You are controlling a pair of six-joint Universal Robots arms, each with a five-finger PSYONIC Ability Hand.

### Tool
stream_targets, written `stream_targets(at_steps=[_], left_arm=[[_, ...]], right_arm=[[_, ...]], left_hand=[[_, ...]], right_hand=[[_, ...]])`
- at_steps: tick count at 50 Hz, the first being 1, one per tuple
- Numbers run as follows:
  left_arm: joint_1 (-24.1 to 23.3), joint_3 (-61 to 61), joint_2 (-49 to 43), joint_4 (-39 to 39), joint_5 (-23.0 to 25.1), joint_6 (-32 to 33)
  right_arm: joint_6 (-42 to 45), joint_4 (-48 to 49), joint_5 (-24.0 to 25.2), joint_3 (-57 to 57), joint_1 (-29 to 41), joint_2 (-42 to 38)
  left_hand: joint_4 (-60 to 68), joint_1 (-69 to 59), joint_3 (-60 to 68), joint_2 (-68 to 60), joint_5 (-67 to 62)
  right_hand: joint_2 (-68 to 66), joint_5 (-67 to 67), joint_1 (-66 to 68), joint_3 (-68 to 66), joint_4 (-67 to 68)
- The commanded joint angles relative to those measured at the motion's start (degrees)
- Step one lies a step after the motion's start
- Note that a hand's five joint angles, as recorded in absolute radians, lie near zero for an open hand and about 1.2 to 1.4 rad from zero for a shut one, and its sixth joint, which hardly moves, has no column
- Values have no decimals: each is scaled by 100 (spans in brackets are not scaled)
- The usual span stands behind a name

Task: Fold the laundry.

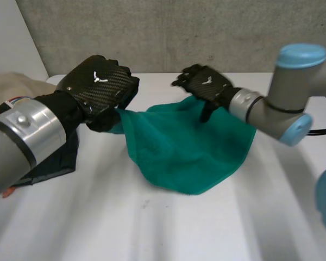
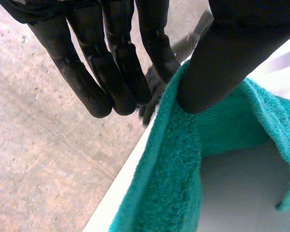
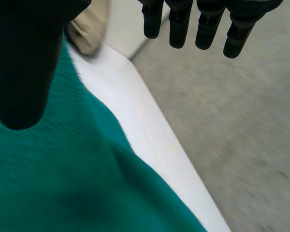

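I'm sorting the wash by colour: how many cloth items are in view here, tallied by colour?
Green towel: 1
Dark cloth: 1
Beige cloth: 1
Total: 3

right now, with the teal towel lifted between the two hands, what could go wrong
1. The right hand has only its thumb on the teal towel, fingers straight and clear of it, so that side could slip off.
2. The left hand seems to pinch just the towel's edge against its thumb; a tug could free it.
3. The towel lies close to the table at its far edge, so a dropped side might slide over.
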State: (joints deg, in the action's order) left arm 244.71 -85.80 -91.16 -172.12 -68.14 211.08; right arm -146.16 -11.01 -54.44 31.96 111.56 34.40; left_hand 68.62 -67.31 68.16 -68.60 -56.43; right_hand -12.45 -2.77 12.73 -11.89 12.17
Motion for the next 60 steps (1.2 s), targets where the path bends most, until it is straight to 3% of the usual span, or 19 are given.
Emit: stream_targets(at_steps=[1,7,8,9,10,11,12,15,17,21,26,33,39,46,49,50,51,54,60], left_arm=[[15,-306,318,-182,3,12],[200,-376,441,-226,108,-129],[208,-385,459,-235,134,-155],[235,-385,459,-243,169,-207],[252,-385,450,-261,187,-234],[261,-385,441,-270,187,-252],[279,-376,441,-287,196,-269],[375,-324,406,-454,205,-313],[594,-193,153,-847,205,-270],[771,220,-366,-1473,170,-305],[710,940,-1103,-2263,12,-488],[464,1592,-2027,-2318,-444,-928],[349,1461,-2696,-2037,-586,-876],[323,1250,-3092,-1545,-639,-463],[297,1232,-3066,-1351,-691,-559],[279,1232,-3040,-1316,-718,-603],[261,1232,-2961,-1220,-761,-725],[235,1250,-2820,-1096,-876,-954],[156,1276,-2530,-868,-1192,-1473]], right_arm=[[166,-103,250,-384,542,-847],[492,-60,-84,-656,736,-1295],[492,-33,-163,-726,753,-1339],[466,63,-372,-909,814,-1435],[448,151,-522,-1024,841,-1462],[439,291,-733,-1165,850,-1480],[413,492,-996,-1314,859,-1498],[54,1685,-2811,-1876,789,-1280],[-209,2196,-3351,-1878,675,-912],[-448,2261,-3301,-1317,455,-32],[-738,2313,-3380,393,235,1381],[-783,2463,-3345,3073,182,2728],[-852,2594,-3345,4974,436,3002],[-932,2788,-3398,5724,788,2528],[-923,2753,-3433,5725,885,2378],[-923,2727,-3442,5716,903,2378],[-914,2666,-3433,5698,920,2430],[-879,2464,-3459,5654,903,2632],[-554,1489,-3249,5146,420,3458]], left_hand=[[1138,-1269,1184,-1140,-1357],[1138,-1269,1184,-1140,-1357],[1138,-1269,1184,-1140,-1357],[1138,-1269,1184,-1140,-1357],[1138,-1269,1184,-1140,-1357],[1138,-1269,1184,-1140,-1357],[1138,-1269,1184,-1140,-1357],[1138,-1269,1184,-1140,-1357],[1138,-1269,1184,-1140,-1357],[1138,-1269,1184,-1140,-1357],[1138,-1269,1184,-1140,-1357],[1138,-1269,1184,-1140,-1357],[1138,-1269,1184,-1140,-1357],[1138,-1269,1184,-1140,-1357],[-1040,909,-994,1038,822],[-1680,1548,-1634,1677,1461],[-2669,2537,-2623,2666,2450],[-3517,3386,-3472,3515,3299],[-4461,4330,-4415,4459,4243]], right_hand=[[245,277,-273,189,-217],[-288,-255,260,-343,315],[-1210,-1177,1182,-1265,1237],[-4266,-4234,4238,-4322,4294],[-6212,-6179,6184,-6267,6239],[-6750,-6717,6722,-6805,6777],[-6755,-6723,6727,-6811,6783],[-6755,-6723,6727,-6811,6783],[-6755,-6723,6727,-6811,6783],[-6755,-6723,6727,-6811,6783],[-6755,-6723,6727,-6811,6783],[-6755,-6723,6727,-6811,6783],[-6755,-6723,6727,-6811,6783],[-6755,-6723,6727,-6811,6783],[-6603,-6570,6575,-6659,6631],[-5869,-5836,5841,-5924,5896],[-3447,-3414,3419,-3502,3474],[118,151,-146,63,-91],[245,277,-273,189,-217]])
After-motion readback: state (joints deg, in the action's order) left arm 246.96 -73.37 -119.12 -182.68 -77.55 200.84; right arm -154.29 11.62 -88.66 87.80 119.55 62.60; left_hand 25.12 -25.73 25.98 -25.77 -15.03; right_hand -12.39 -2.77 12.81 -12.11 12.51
